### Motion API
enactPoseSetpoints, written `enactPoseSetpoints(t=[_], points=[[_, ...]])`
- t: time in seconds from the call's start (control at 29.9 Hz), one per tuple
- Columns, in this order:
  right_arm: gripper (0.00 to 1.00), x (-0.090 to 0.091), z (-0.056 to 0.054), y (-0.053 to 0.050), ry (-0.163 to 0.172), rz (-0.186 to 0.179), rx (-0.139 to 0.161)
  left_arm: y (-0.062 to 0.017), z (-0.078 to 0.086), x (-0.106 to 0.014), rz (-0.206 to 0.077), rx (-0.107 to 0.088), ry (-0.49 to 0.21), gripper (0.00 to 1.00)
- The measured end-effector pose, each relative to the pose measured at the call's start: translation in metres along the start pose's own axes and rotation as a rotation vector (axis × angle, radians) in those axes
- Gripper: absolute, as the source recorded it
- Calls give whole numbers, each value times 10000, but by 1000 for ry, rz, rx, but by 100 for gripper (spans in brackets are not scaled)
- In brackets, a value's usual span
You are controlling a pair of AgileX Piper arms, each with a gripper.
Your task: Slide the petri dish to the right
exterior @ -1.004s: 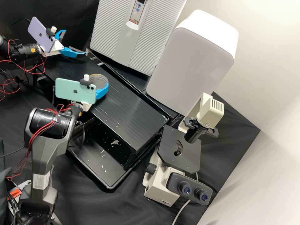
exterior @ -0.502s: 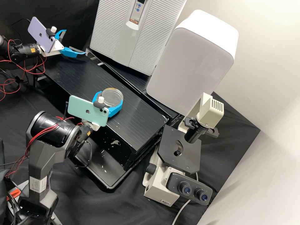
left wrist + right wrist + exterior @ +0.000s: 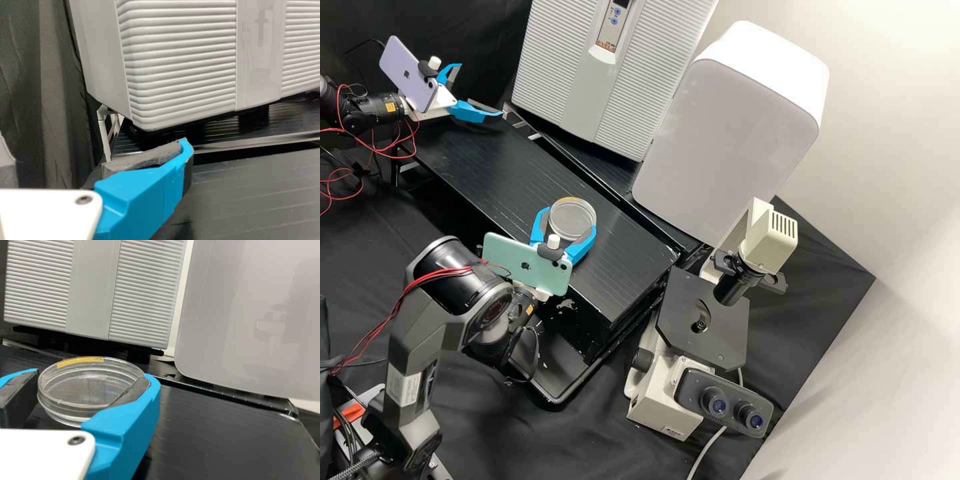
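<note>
A clear round petri dish (image 3: 572,217) with a yellow label on its rim lies flat on the black raised platform (image 3: 513,167), toward its right end. My right gripper (image 3: 570,225) is shut on the dish, one blue finger against each side. In the right wrist view the petri dish (image 3: 85,371) sits between the fingers of the right gripper (image 3: 89,390). My left gripper (image 3: 475,90) hangs open with nothing in it at the platform's far left corner. One of its blue fingers (image 3: 150,192) points at the ribbed white unit (image 3: 180,55).
A ribbed white unit (image 3: 607,67) and a smooth white box (image 3: 740,127) stand behind the platform. A microscope (image 3: 713,333) stands just past the platform's right end. A black tray (image 3: 540,353) lies below the front edge. Bare platform surface stretches left of the dish.
My right arm has slid the petri dish along the platform toward the right end, fingers still around it. The left arm has not moved.
</note>
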Motion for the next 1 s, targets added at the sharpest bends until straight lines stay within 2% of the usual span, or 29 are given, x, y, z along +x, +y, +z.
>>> enactPoseSetpoints(t=[0.17, 0.23, 0.4, 0.5, 0.57, 0.6, 0.94, 0.97, 1.0], points=[[0, -37, 82, 47, 2, -12, -13, 0, 0, 0, 0, 0, 0, 100], [0, -49, 110, 64, -2, -11, -6, 0, 0, 0, 0, 0, 0, 100], [0, -78, 159, 139, -26, 22, 0, 0, 0, 0, 0, 0, 0, 100], [0, -98, 255, 222, -120, 99, 28, 0, 0, 0, 0, 0, 0, 100], [0, -109, 292, 253, -166, 130, 42, 0, 0, 0, 0, 0, 0, 100], [0, -113, 301, 260, -178, 135, 46, 0, 0, 0, 0, 0, 0, 100], [0, -113, 303, 263, -181, 138, 47, 0, 0, 0, 0, 0, 0, 100], [100, -113, 303, 263, -181, 138, 47, 0, 0, 0, 0, 0, 0, 100], [100, -114, 305, 264, -183, 140, 48, 0, 0, 0, 0, 0, 0, 100]])
